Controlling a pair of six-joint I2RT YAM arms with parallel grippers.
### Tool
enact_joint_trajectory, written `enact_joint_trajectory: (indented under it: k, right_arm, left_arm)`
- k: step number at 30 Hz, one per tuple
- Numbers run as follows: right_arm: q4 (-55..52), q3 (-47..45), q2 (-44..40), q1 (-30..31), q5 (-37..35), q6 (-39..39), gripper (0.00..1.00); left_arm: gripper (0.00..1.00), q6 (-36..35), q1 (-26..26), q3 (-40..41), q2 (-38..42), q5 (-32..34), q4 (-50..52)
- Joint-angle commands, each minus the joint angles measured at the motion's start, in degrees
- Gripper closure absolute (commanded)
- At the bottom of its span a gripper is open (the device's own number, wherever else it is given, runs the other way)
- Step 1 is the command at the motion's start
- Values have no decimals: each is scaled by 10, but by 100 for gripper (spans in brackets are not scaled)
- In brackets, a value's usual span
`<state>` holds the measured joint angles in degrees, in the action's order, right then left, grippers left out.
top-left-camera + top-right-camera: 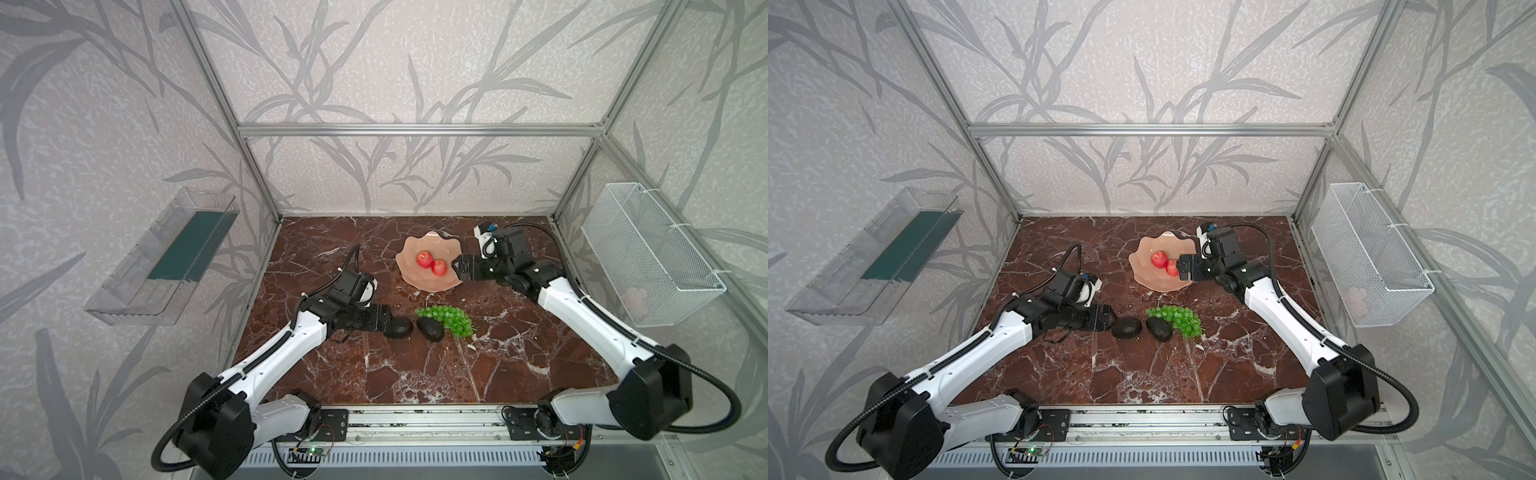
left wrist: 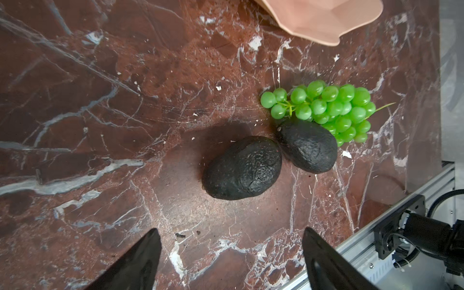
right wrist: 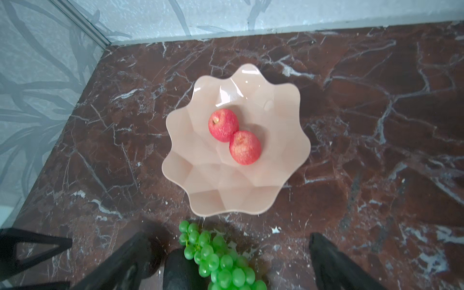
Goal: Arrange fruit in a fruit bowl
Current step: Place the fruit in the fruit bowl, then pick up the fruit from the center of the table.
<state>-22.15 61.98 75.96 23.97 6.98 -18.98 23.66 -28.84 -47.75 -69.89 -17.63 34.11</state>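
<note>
The peach-pink fruit bowl [image 1: 409,272] [image 1: 1144,276] [image 3: 226,198] stands at the back middle of the marble table. Two red apples [image 1: 424,259] [image 1: 439,267] [image 3: 223,125] [image 3: 245,147] lie touching inside it. Two dark avocados [image 1: 399,328] [image 1: 430,329] [image 2: 242,168] [image 2: 307,149] and the green grapes [image 1: 451,320] [image 2: 331,110] [image 3: 218,258] lie on the table in front of the bowl. My left gripper [image 1: 388,322] [image 2: 231,229] is open just left of the nearer avocado, holding nothing. My right gripper [image 1: 457,268] [image 3: 227,234] is open and empty at the bowl's right rim.
A clear plastic tray [image 1: 162,257] hangs on the left wall and a white wire basket [image 1: 648,253] on the right wall. An aluminium rail [image 1: 424,424] with both arm bases runs along the table's front edge. Metal frame posts stand at the back corners.
</note>
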Motion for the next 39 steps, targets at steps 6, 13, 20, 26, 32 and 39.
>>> enact_joint_trajectory:
  k: [6,13,20,26,32,39]
  right_arm:
    - [12,-58,-68,-21,-27,-15,1]
    - [13,-53,-70,-26,-28,-10,1]
    - [13,-48,-73,-32,-26,-7,1]
    - [18,-51,-72,-37,-25,-7,1]
    - [21,-51,-65,-40,-22,-13,1]
    - [10,-61,-71,-45,-23,-23,1]
  left_arm:
    - [10,-30,-37,-32,-84,25,-33]
    - [1,-39,-54,-76,-180,15,-31]
    - [4,-30,-59,-83,-232,23,-25]
    - [31,-23,-59,-76,-225,41,-2]
    - [43,-14,-58,-123,-180,48,21]
    - [40,-25,-52,-275,-224,71,4]
